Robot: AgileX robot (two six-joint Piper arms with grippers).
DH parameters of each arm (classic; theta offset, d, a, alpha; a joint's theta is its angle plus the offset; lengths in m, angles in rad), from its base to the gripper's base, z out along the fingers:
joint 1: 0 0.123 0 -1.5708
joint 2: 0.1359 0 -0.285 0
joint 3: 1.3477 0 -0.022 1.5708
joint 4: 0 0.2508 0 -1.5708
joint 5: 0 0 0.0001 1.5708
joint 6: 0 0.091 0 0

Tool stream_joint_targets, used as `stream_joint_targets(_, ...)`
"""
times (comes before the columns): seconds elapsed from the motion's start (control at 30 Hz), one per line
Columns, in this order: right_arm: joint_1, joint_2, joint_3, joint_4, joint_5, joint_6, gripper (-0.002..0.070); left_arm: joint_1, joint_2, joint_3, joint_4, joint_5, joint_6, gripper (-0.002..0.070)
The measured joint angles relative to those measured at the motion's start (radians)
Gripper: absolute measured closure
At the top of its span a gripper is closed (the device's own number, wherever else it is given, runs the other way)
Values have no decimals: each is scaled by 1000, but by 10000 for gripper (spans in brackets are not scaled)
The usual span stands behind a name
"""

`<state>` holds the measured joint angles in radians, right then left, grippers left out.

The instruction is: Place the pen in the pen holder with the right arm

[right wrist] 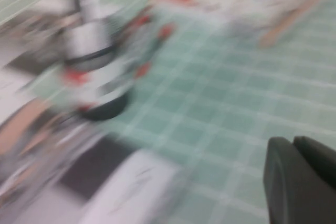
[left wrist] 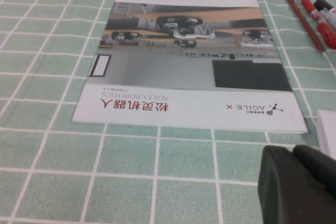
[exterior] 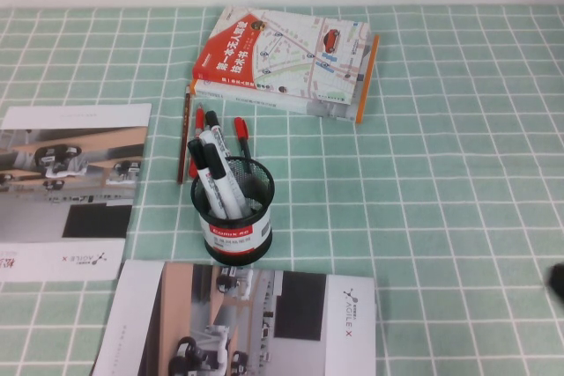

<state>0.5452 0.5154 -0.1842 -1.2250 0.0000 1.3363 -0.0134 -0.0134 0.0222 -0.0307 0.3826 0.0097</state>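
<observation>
My right gripper [right wrist: 302, 182] hangs low at the right edge of the green-checked surface [exterior: 441, 200], well away from the cup, jaws pressed together on nothing. The white-barrelled, black-capped pen [exterior: 216, 184] stands tilted in the black wire-mesh pen holder [exterior: 234, 217]. My left gripper [left wrist: 299, 187] hovers beside a brochure [left wrist: 189, 61], jaws pressed together.

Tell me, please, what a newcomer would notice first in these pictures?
The black mesh pen holder stands mid-table, crowded with markers, a black-capped pen among them. Behind it lies a red-and-white book; brochures lie left and near. The right gripper is shut and empty at the right edge; the left gripper, shut, hangs beside the left brochure.
</observation>
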Motion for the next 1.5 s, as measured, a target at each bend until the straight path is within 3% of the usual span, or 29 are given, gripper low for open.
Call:
stream_joint_targets(0.17, -258, -166, 75, 0, -43, 0, 695, 0, 0, 0, 0, 0, 0, 679)
stream_joint_targets(0.33, -393, -329, 155, 0, -58, 0, 695, 0, 0, 0, 0, 0, 0, 679)
stream_joint_targets(0.67, -414, -517, 208, -19, -59, 0, 695, 0, 0, 0, 0, 0, 0, 679)
stream_joint_targets(1.1, -414, -523, 210, -6, -70, -14, 695, 0, 0, 0, 0, 0, 0, 679)
stream_joint_targets(1.17, -414, -523, 210, 102, -70, -116, 695, 0, 0, 0, 0, 0, 0, 679)
stream_joint_targets(1.33, -410, -523, 210, 697, -6, -776, 695, 0, 0, 0, 0, 0, 0, 679)
stream_joint_targets(1.5, -406, -523, 210, 1162, 175, -1188, 695, 0, 0, 0, 0, 0, 0, 679)
